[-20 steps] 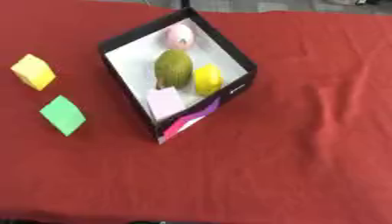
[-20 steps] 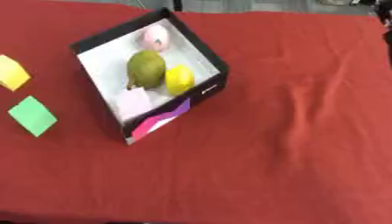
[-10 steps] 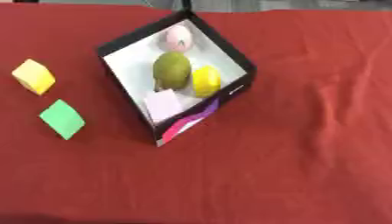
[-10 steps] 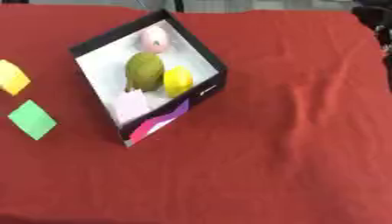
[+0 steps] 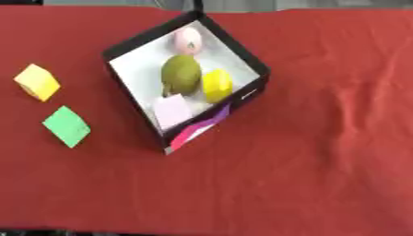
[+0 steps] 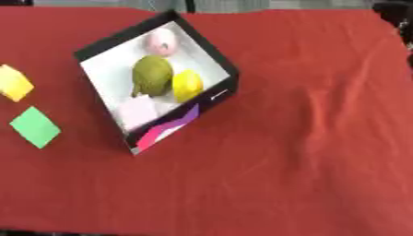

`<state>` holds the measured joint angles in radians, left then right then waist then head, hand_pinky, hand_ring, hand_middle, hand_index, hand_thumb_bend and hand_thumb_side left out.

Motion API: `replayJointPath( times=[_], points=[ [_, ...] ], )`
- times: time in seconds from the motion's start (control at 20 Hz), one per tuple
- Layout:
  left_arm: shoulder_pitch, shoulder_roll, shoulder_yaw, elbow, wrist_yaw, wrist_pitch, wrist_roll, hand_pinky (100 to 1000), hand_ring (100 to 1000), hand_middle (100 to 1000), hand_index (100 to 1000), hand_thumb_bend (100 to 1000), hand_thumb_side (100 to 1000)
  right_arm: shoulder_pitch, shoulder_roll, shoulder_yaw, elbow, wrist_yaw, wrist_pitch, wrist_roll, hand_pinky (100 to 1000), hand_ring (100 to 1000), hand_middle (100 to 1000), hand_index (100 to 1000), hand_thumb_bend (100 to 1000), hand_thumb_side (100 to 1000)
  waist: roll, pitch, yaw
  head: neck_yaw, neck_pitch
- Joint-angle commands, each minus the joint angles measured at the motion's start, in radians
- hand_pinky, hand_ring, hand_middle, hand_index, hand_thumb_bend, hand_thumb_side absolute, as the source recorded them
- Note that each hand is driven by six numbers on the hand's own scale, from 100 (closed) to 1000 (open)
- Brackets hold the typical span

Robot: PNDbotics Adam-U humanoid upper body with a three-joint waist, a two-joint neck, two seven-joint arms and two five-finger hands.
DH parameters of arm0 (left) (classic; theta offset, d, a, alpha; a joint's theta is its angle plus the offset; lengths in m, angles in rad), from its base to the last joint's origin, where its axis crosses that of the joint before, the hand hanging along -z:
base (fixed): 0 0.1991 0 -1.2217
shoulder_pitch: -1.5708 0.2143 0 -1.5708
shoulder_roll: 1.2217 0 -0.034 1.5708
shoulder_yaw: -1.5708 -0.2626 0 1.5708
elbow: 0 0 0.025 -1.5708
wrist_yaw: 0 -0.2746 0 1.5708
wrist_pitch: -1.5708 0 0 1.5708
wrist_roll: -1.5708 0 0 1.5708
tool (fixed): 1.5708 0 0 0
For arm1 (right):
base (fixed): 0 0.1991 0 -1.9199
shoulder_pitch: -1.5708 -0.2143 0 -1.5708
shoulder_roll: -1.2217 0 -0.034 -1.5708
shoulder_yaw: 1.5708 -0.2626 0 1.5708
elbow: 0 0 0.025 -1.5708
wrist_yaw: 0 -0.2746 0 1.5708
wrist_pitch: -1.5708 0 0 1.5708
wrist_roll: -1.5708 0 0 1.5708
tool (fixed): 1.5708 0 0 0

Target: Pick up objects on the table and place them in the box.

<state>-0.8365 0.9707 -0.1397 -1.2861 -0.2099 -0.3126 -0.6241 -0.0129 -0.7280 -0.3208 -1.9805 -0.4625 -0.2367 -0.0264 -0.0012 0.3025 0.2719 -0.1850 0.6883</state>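
Observation:
A black box [image 5: 250,94] with a white floor sits turned at an angle at the upper middle of the red table. Inside it lie a pink ball [image 5: 188,39], an olive-green pear-like fruit [image 5: 180,74], a yellow lemon [image 5: 216,85] and a pale pink block [image 5: 172,110]. To the box's left, on the cloth, rest a yellow block [image 5: 36,82] and a green block [image 5: 66,126]. A dark part of my right hand [image 6: 395,18] shows only at the upper right edge of the right eye view. My left hand appears in neither view.
The red cloth [image 5: 322,161] covers the whole table, with some wrinkles to the right of the box. The table's far edge runs along the top and its near edge along the bottom.
The whole picture has slid down a little, so the camera tilted. The dark shape at the upper right edge has shifted slightly. Box and blocks lie as before.

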Motion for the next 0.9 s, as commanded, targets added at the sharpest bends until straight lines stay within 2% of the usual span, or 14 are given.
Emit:
replayJointPath(
  times=[0.05, 0.15, 0.3, 0.35, 0.5, 0.8, 0.9],
  points=[
    [-0.034, 0.041, -0.012, 0.013, -0.066, -0.079, -0.046, 910, 969, 840, 866, 556, 370, -0.002, -0.036, -0.004, -0.020, 0.002, 0.006, 0.008, 927, 811, 761, 956, 100, 588, 0.004, -0.015, -0.002, 0.015, -0.009],
    [-0.046, 0.039, -0.023, 0.025, -0.095, -0.117, -0.072, 912, 961, 833, 858, 601, 375, -0.001, -0.033, -0.002, -0.020, 0.006, 0.007, 0.011, 927, 810, 760, 956, 100, 589, 0.003, -0.014, -0.003, 0.018, -0.008],
    [-0.058, 0.035, -0.030, 0.037, -0.118, -0.163, -0.107, 904, 952, 833, 867, 623, 395, -0.001, -0.029, -0.001, -0.020, 0.006, 0.009, 0.013, 927, 809, 758, 955, 100, 589, 0.001, -0.014, -0.005, 0.020, -0.010],
    [-0.063, 0.034, -0.034, 0.037, -0.124, -0.175, -0.115, 899, 944, 846, 894, 658, 371, -0.002, -0.023, 0.000, -0.020, 0.004, 0.015, 0.014, 928, 807, 756, 956, 100, 595, -0.001, -0.014, -0.005, 0.021, -0.012],
    [-0.082, 0.026, -0.051, 0.039, -0.155, -0.206, -0.134, 900, 930, 813, 856, 702, 336, -0.008, -0.012, -0.002, -0.020, -0.004, 0.037, 0.018, 928, 805, 755, 955, 100, 594, -0.005, -0.013, -0.007, 0.023, -0.021],
    [-0.137, -0.012, -0.088, 0.095, -0.230, -0.252, -0.152, 901, 927, 820, 858, 727, 373, -0.012, -0.013, -0.003, -0.020, -0.002, 0.042, 0.024, 928, 804, 753, 952, 100, 590, -0.007, -0.011, -0.016, 0.041, -0.024],
    [-0.148, -0.019, -0.097, 0.103, -0.266, -0.276, -0.146, 903, 916, 817, 859, 788, 358, -0.015, -0.017, 0.002, -0.020, 0.001, 0.042, 0.030, 929, 804, 754, 952, 100, 589, -0.005, -0.012, -0.019, 0.046, -0.023]
  ],
)
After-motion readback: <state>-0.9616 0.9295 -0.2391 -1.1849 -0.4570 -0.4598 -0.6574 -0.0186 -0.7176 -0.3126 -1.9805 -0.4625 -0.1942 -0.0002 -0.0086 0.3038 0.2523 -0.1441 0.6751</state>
